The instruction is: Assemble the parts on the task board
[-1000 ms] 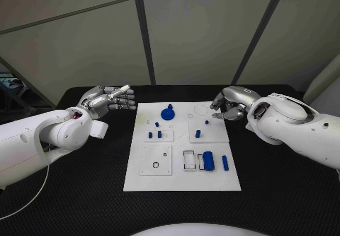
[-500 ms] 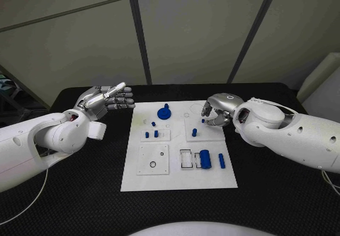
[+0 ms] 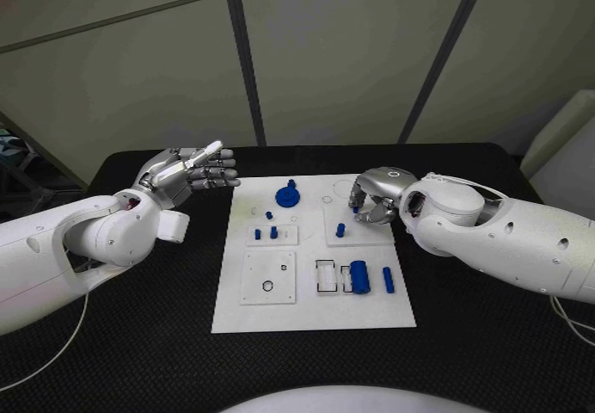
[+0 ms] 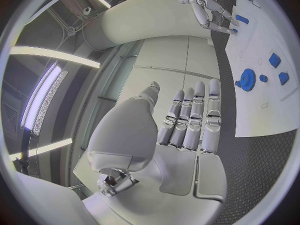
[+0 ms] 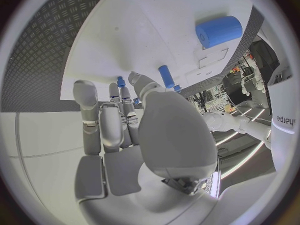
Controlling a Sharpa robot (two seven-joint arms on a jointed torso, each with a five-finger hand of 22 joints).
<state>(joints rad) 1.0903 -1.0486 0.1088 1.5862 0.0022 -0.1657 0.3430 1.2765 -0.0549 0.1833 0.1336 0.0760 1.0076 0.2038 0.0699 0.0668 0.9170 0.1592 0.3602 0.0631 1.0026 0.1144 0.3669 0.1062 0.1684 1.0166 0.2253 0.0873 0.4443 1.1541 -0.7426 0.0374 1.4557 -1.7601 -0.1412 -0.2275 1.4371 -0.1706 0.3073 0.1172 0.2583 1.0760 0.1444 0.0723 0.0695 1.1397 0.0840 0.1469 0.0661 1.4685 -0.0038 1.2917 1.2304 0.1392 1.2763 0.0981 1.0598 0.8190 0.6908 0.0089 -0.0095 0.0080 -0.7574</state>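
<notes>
The white task board (image 3: 310, 314) lies mid-table, with a blue gear knob (image 3: 288, 198) at its far end. My right hand (image 3: 372, 200) hangs over the board's far right corner with its fingers curled down. In the right wrist view the thumb and a fingertip (image 5: 119, 92) close on a small blue peg (image 5: 120, 79). A second peg (image 3: 340, 230) stands just in front of that hand. My left hand (image 3: 193, 175) is raised off the board's far left corner, fingers spread and holding nothing. The left wrist view shows the left hand (image 4: 187, 120) beside the board (image 4: 269, 115).
Near the board's front right lie a blue cylinder (image 3: 359, 277) and a thin blue bar (image 3: 387, 280). Two short pegs (image 3: 266, 232) stand on a small plate left of centre. A square white plate (image 3: 271, 277) with a ring sits at the front left. Black table (image 3: 483, 344) surrounds the board.
My right hand has moved in over the board's far right corner and lowered its curled fingers onto the small peg there. The left hand has stayed in place.
</notes>
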